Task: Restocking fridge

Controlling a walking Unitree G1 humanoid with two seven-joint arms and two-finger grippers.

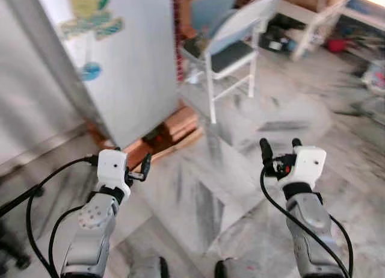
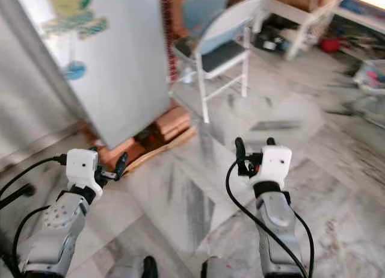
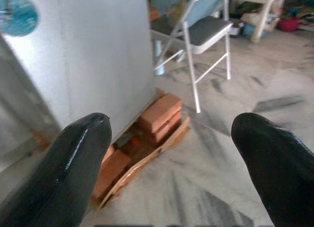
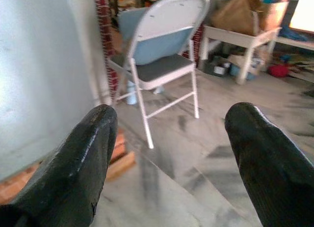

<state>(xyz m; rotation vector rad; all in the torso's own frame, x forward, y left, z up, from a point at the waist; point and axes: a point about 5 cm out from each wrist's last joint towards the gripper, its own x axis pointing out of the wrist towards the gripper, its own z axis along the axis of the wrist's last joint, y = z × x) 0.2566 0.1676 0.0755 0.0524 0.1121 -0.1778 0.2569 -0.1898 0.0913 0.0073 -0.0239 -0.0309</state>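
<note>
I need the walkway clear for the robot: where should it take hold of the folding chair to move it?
Grip the chair by the curved top rail of its backrest, coming from behind. The back faces the robot, and the rail is a thin tube an open end effector could close around. The right end effector looks nearer.

One fridge point(image 1: 129, 67) with two stickers point(image 1: 90, 16) is counted ahead of the left claw point(image 1: 133, 163), one folding chair point(image 1: 225, 43) ahead of the right claw point(image 1: 280, 147), and one white worktop point(image 1: 313, 16) beyond it.
</note>
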